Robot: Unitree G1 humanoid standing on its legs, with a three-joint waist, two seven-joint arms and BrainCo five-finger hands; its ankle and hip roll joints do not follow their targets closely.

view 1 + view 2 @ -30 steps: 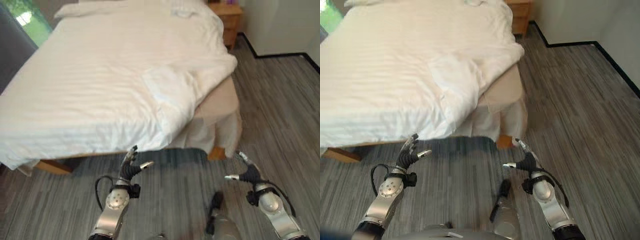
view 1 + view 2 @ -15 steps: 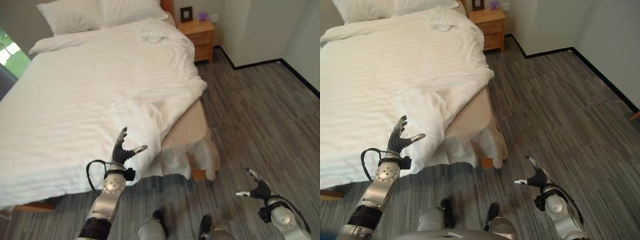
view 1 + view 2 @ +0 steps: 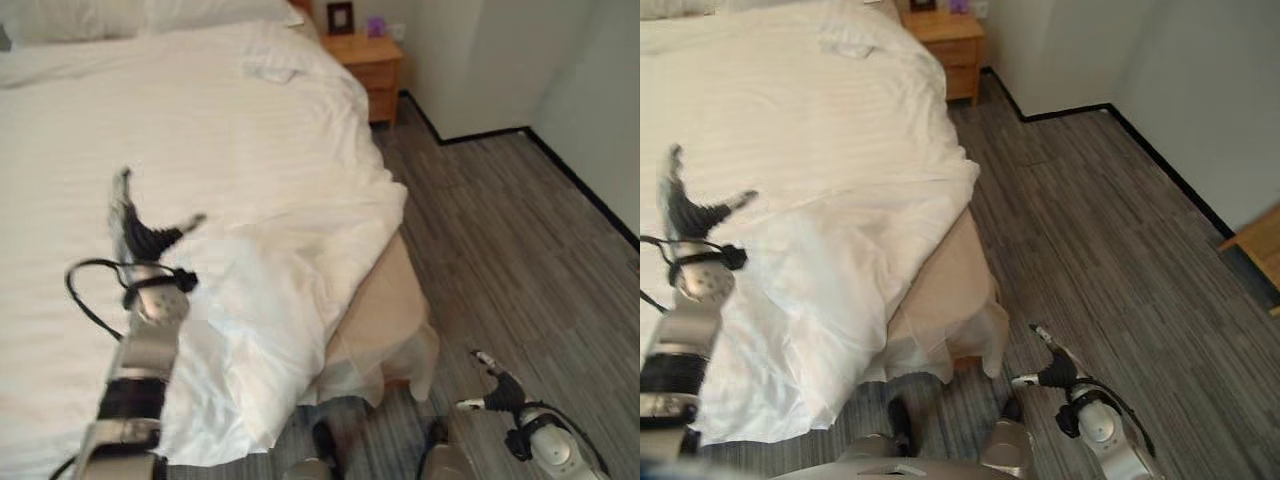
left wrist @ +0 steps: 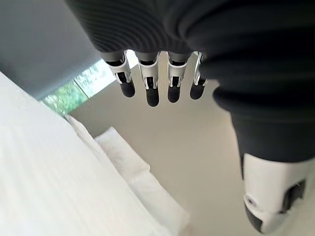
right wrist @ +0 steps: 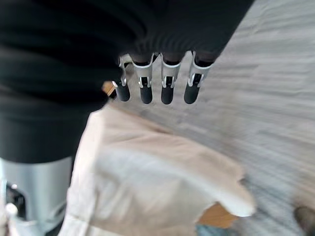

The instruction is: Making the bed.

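Bedding takes up most of the scene: a white duvet [image 3: 260,170] with faint woven stripes covers the bed [image 3: 385,310], reaching from the pillows [image 4: 142,182] at the head down to the near corner, where it bunches into a crumpled fold [image 3: 270,330] that hangs over the edge. Its left side and the far pillows run out of the head views, so how it lies there cannot be told. At the near right corner the duvet stops short and bares a beige mattress side with a pale bed skirt [image 5: 147,182] drooping loosely below it; a wooden foot shows just under the skirt in the right wrist view. A small rumpled white cloth [image 3: 268,68] lies on the duvet near the head, too indistinct to identify. Beside the head of the bed stands a wooden nightstand [image 3: 375,75] with a dark picture frame [image 3: 340,17] and a small purple object on top, both too small to read for any writing. The left hand [image 3: 140,235] is raised above the duvet, fingers straight and spread with the thumb out to the side, holding nothing; whether it touches the cover cannot be told. The right hand [image 3: 497,390] hangs low over the grey plank floor [image 3: 520,240] just beside the bed's corner, fingers relaxed and apart, empty.
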